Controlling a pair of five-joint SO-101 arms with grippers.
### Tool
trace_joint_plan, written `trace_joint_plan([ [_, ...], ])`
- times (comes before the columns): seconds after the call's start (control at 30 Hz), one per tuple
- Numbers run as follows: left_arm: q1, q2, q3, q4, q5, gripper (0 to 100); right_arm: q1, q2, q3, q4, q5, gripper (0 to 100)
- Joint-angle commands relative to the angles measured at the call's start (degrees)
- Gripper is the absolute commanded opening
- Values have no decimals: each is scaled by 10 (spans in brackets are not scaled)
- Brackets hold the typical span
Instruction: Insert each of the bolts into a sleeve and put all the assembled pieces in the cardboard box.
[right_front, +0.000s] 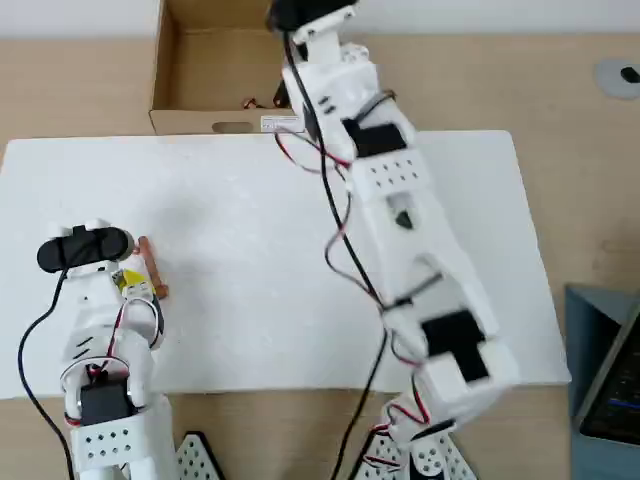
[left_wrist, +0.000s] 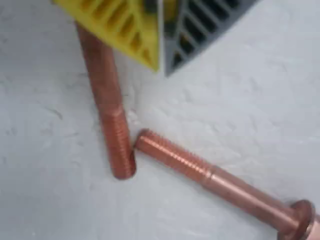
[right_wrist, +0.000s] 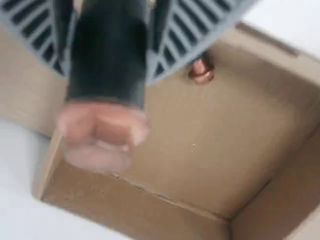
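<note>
While the right pincer (right_wrist: 107, 62) clamps a black sleeve (right_wrist: 107, 42), bolt head (right_wrist: 102, 132) poking out, over the cardboard box (right_wrist: 150, 210), the left pincer (left_wrist: 161, 59) sits closed over one loose bolt (left_wrist: 107, 110), touching another bolt (left_wrist: 220, 182) on the table (right_front: 250, 300).

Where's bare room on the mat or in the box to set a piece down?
Free: the mat between the bolts and the right arm; most of the cardboard box floor. Crowded: the patch around the left gripper and bolts; the box mouth under the right gripper, shut on the sleeve.

Copper bolts (left_wrist: 107, 100), black sleeve (right_wrist: 107, 50), brown cardboard box (right_wrist: 150, 210), white mat (right_front: 250, 250).
</note>
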Motion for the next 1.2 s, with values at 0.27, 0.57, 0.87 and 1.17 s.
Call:
trace_joint_plan([
  [0.27, -2, -4, 7, 3, -2, 3, -23, 248, -305, -17, 160, 9],
  [0.57, -2, -4, 7, 3, -2, 3, -43, 392, -448, -15, 265, 11],
  [0.87, -2, -4, 7, 3, -1, 3, -45, 452, -500, 31, 316, 127],
  [1.17, -2, -4, 7, 3, -1, 3, -44, 465, -518, 38, 317, 134],
])
